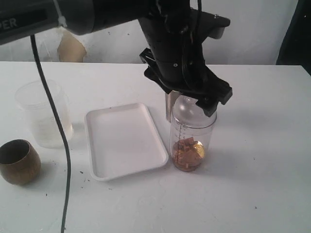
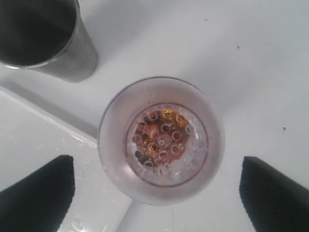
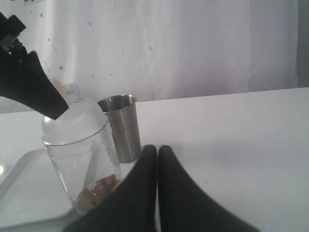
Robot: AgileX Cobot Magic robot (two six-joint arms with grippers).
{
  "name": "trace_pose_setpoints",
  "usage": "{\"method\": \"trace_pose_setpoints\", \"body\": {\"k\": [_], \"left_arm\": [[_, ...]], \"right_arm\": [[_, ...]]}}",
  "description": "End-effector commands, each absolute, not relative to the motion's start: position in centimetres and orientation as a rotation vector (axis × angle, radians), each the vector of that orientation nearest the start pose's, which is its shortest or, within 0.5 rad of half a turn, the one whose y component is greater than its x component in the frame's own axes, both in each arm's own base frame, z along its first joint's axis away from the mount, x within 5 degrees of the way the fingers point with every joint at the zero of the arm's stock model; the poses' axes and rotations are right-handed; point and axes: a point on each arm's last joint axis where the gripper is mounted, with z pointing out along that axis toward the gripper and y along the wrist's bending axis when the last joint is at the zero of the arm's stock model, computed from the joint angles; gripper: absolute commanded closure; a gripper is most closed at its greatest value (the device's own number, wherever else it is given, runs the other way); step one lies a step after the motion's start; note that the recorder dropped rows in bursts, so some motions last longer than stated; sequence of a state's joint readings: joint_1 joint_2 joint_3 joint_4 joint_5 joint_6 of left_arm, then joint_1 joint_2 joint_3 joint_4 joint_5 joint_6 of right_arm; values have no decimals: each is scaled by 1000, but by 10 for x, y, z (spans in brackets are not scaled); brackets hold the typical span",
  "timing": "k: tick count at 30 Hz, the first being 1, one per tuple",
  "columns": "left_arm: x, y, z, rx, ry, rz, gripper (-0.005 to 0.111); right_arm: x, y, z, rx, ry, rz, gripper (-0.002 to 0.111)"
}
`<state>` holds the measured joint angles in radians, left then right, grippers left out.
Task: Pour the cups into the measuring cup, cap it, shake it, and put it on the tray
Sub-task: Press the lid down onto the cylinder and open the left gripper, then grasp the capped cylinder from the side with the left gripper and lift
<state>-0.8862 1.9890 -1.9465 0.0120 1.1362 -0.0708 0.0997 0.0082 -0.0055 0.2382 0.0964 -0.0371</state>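
Observation:
The measuring cup (image 1: pixel 193 141) stands on the table just right of the tray (image 1: pixel 124 141), with a clear dome lid (image 1: pixel 187 109) on top and brown and gold pieces (image 1: pixel 188 154) at its bottom. My left gripper (image 1: pixel 190 97) hangs straight above the lid, open, its fingers (image 2: pixel 46 193) well clear on either side of the measuring cup (image 2: pixel 161 140). The steel tumbler (image 3: pixel 123 128) stands upright right behind the measuring cup (image 3: pixel 82 159). At the near left sits the brown cup (image 1: pixel 18 161). My right gripper (image 3: pixel 157 150) is shut and holds nothing, over the table to the right.
A frosted translucent jar (image 1: pixel 43 114) stands left of the tray. A black cable (image 1: pixel 58 131) hangs down in front of the jar, left of the tray. The left arm's dark body (image 1: pixel 175 43) fills the space above the measuring cup.

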Motion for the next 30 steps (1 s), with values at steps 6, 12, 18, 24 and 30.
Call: {"method": "trace_pose_setpoints", "body": {"k": [6,12,18,24,30], "left_arm": [[254,-317,341,1047,2337,-383,19],[229,-303,294,1018,2214,-467,19],[223,-291,229,851,2030,-599,19],[219,-281,192,721,1888,-663,19],[225,-288,166,734,1819,-646,19]], "right_arm": [[57,7,205,48,1576,235,108],[57,8,205,41,1576,242,108],[57,8,205,38,1576,245,108],[57,8,205,38,1576,245,108],[57,8,205,38,1576,245,108]]}}
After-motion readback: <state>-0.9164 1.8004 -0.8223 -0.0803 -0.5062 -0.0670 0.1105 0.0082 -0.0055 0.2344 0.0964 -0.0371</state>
